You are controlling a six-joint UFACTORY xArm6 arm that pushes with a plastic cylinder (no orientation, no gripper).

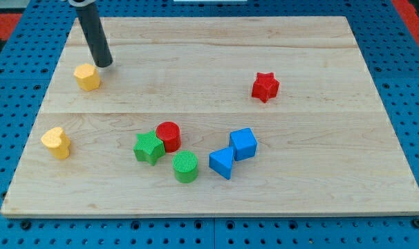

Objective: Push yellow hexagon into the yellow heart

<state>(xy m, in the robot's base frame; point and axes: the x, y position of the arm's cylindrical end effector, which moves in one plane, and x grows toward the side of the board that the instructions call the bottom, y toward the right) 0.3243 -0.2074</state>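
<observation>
So here's your board: your tip [106,64] sits near the view's top left, just above and to the right of the yellow hexagon [87,77]; whether it's actually touching the block you can't quite tell, but it's right beside it. There's no claw on this rig, just the dark rod, so nothing to report about spread or pinched.

The yellow heart [56,142] is further down the left side of the wooden board [209,41], well apart from the hexagon — roughly straight below it and a touch to the left; the wood between the two looks bare.

Everything else is off to the middle and right. You've got a cluster near the bottom centre: a green star [149,148] touching a red cylinder [169,135] on its right; a green cylinder [185,166] just below those two; then a blue triangular block [222,162] pressed against a blue cube [243,144] — those two look like they're in contact. A red star [265,86] sits alone toward the upper right, well away from the rest.
</observation>
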